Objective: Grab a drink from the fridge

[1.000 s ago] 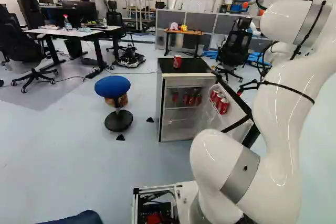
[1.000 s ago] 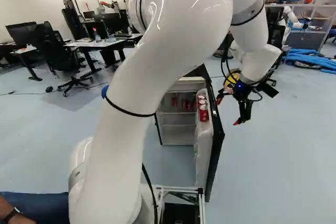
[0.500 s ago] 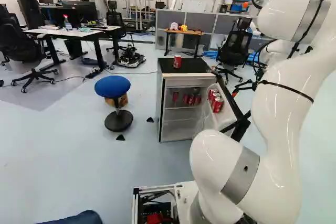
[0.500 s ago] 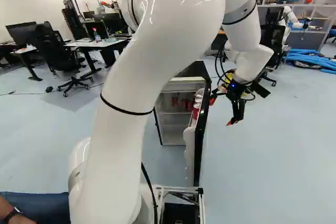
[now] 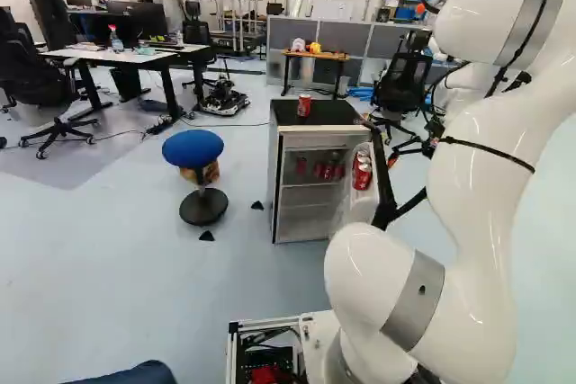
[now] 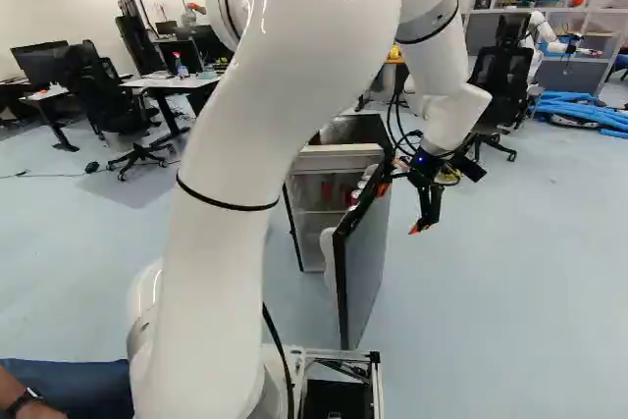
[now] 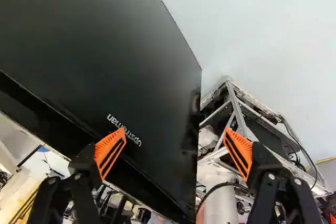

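Gripper (image 6: 398, 209) wide open, 2 fingers well apart, outside the fridge door (image 6: 365, 262). 1 orange pad (image 7: 110, 150) overlaps the door's dark face in the wrist view; contact can't be told. Task drinks: red cans (image 5: 362, 176) in the door's inner rack, more red cans (image 5: 328, 171) on a shelf inside the fridge (image 5: 277, 186). 1 red can (image 5: 304, 106) upright on the fridge top. Door partly open. Blue stool (image 5: 193, 147) left of the fridge in the left base view; orange-topped table (image 5: 315, 56) behind the fridge.

Fridge door (image 6: 366, 267) ajar, fingers (image 6: 417, 229) nearby
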Controlling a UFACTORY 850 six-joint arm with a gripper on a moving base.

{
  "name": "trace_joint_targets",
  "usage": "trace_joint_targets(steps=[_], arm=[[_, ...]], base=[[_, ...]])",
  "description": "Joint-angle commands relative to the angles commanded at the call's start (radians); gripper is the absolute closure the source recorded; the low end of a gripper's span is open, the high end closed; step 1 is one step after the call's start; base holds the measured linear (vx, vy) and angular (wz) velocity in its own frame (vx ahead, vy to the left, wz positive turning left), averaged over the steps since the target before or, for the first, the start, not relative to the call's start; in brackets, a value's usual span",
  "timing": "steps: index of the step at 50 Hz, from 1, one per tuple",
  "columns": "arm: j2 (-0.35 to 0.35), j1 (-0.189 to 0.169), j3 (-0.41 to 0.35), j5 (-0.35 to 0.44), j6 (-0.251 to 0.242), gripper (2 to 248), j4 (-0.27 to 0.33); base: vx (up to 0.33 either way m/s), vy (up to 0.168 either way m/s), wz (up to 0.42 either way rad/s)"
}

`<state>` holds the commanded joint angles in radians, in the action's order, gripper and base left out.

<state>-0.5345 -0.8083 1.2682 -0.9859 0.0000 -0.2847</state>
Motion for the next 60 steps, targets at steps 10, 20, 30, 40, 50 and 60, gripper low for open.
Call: trace_joint_targets(steps=[10,20,30,40,50,60], arm=[[0.015,0.024,-0.026,0.0,0.0,3,0.0],[0.03,0.05,-0.05,0.0,0.0,3,0.0],[0.044,0.076,-0.074,0.0,0.0,3,0.0],[0.058,0.104,-0.096,0.0,0.0,3,0.0],[0.071,0.133,-0.118,0.0,0.0,3,0.0],[0.083,0.164,-0.138,0.004,0.0,3,0.0]], base=[[0.0,0.0,0.0],[0.0,0.0,0.0],[0.0,0.0,0.0],[0.0,0.0,0.0],[0.0,0.0,0.0],[0.0,0.0,0.0]])
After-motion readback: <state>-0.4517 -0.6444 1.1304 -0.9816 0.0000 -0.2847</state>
